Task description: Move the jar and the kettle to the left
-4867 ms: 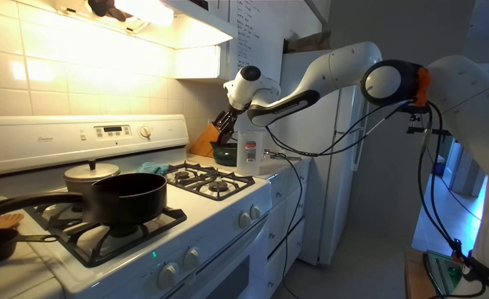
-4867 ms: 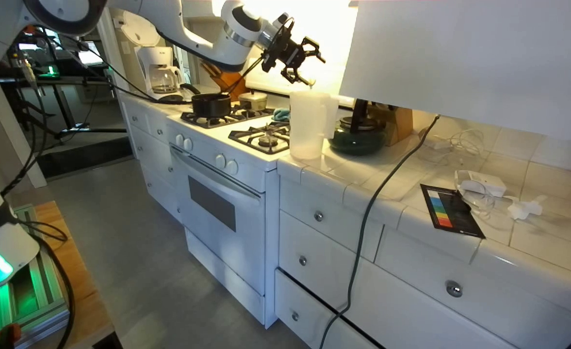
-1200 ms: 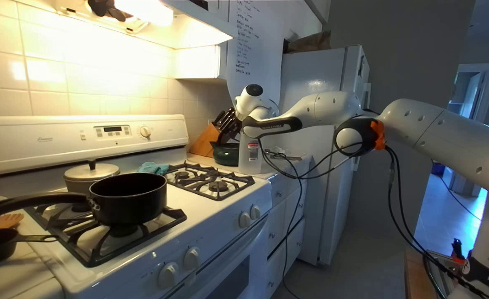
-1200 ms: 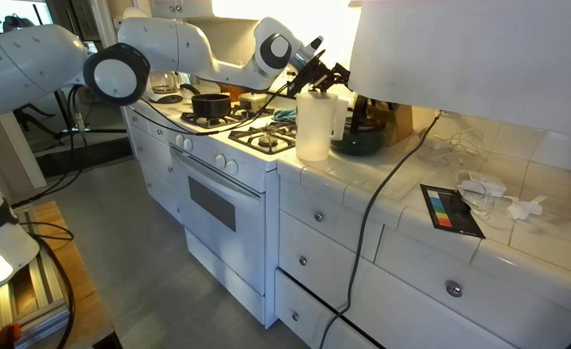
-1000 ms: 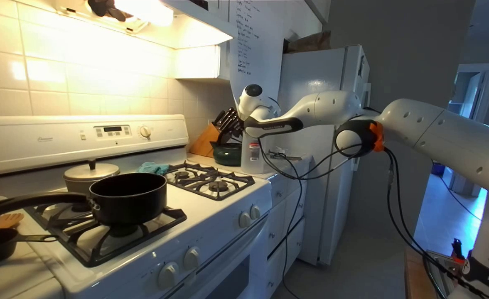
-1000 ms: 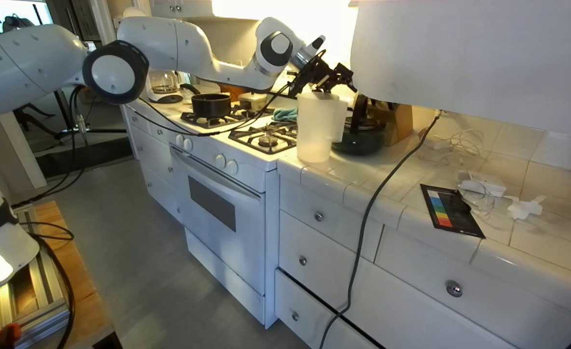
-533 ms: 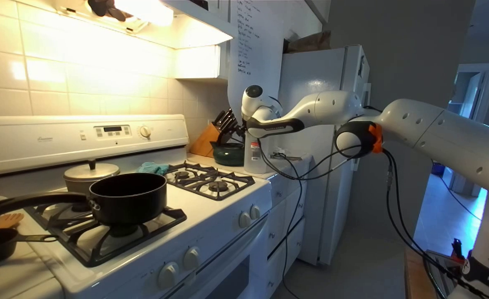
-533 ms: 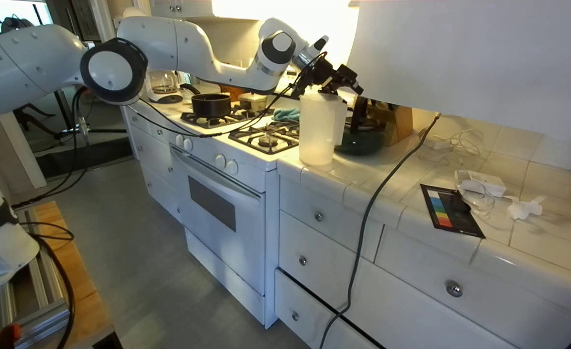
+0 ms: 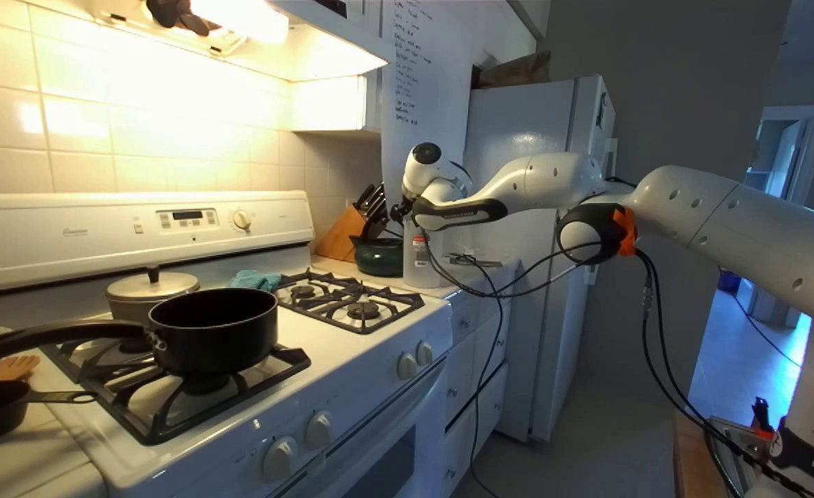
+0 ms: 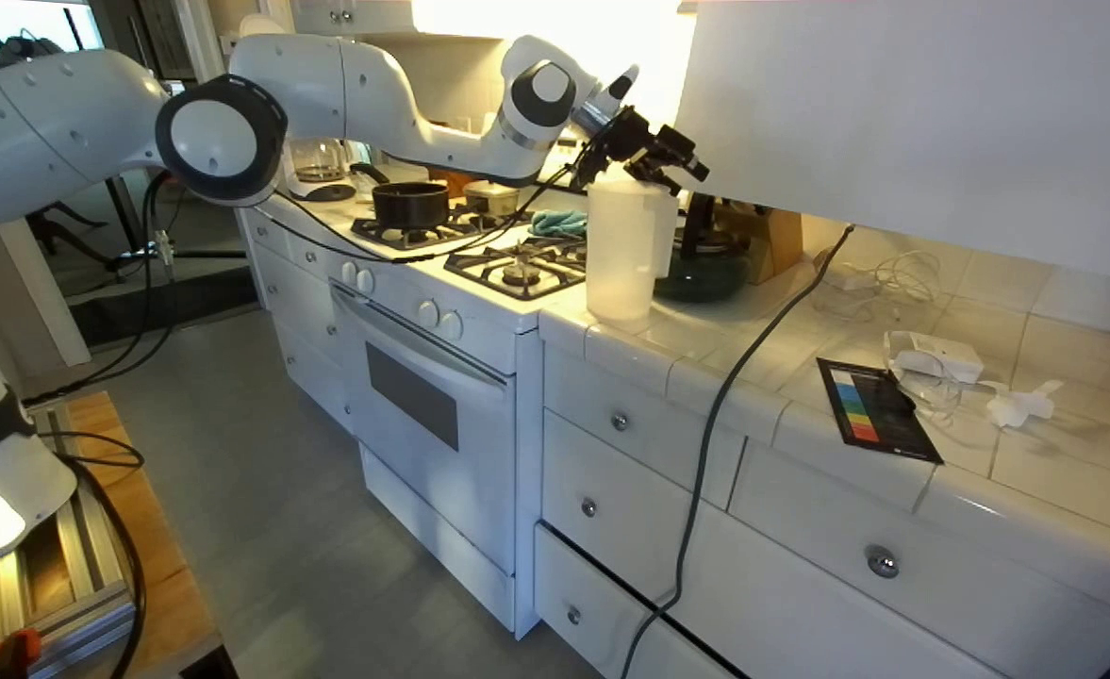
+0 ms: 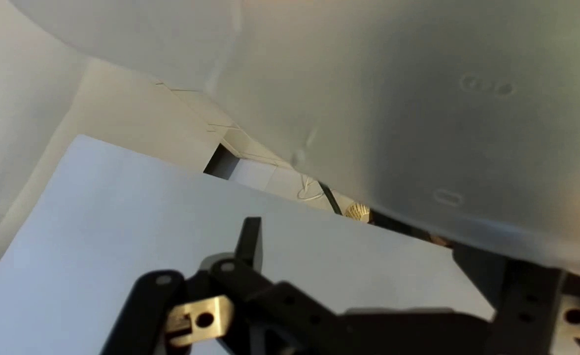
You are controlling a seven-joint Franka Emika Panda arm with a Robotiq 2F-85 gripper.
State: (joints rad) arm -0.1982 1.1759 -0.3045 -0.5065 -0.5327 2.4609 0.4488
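Note:
The squat dark green kettle (image 9: 377, 258) stands on the counter beside the stove. It also shows in an exterior view (image 10: 705, 275), partly behind a translucent white pitcher (image 10: 619, 259). The pitcher stands upright; it also shows here (image 9: 420, 266). No small reddish-brown jar is in view. My gripper (image 10: 689, 181) is just above and beside the pitcher's rim, near its handle side. In the wrist view the gripper (image 11: 368, 259) has its fingers (image 11: 250, 244) wide apart, with nothing held between them. The pitcher's wall is very close there, overlapping the finger at the right.
A hanging white sheet (image 10: 894, 113) is close to the fingertips. A wooden knife block (image 9: 339, 235) stands behind the kettle. The stove holds a black long-handled pot (image 9: 220, 335) and a lidded pot (image 9: 137, 294). A black cord (image 10: 729, 377) crosses the counter edge.
The arm has come down from higher up to the pitcher's rim. The pitcher has slid slightly away from the stove, toward the counter's front. The kettle has not moved.

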